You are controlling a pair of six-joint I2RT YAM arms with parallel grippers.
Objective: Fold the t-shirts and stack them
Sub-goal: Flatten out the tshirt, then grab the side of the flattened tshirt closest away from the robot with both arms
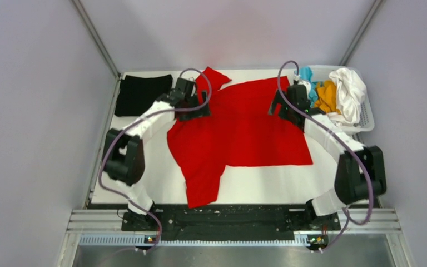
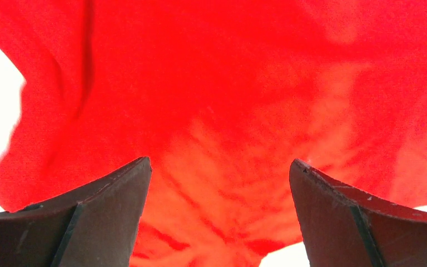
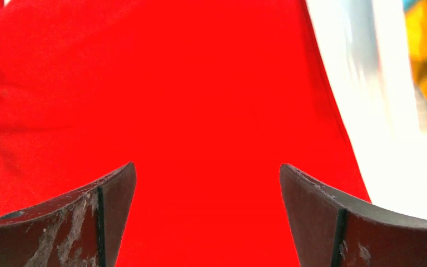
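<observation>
Jaws spread, left gripper (image 2: pixel 219 167) and right gripper (image 3: pixel 208 169) are probably risking pinching doubled folds in the rumpled bright-red cloth t-shirt (image 1: pixel 239 130).

red t-shirt (image 1: pixel 239 130), black t-shirt (image 1: pixel 143 93), orange t-shirt (image 1: pixel 327 97), white basket (image 1: pixel 368 119)

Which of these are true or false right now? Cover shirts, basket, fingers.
1. The red shirt lies spread on the table. True.
2. The black shirt sits in the basket. False: it lies at the table's far left corner; the basket is at the far right.
3. The left fingers are shut on the red shirt. False: they stand open above it.
4. The right fingers are open. True.
5. A white shirt and an orange shirt lie in the basket. True.
</observation>
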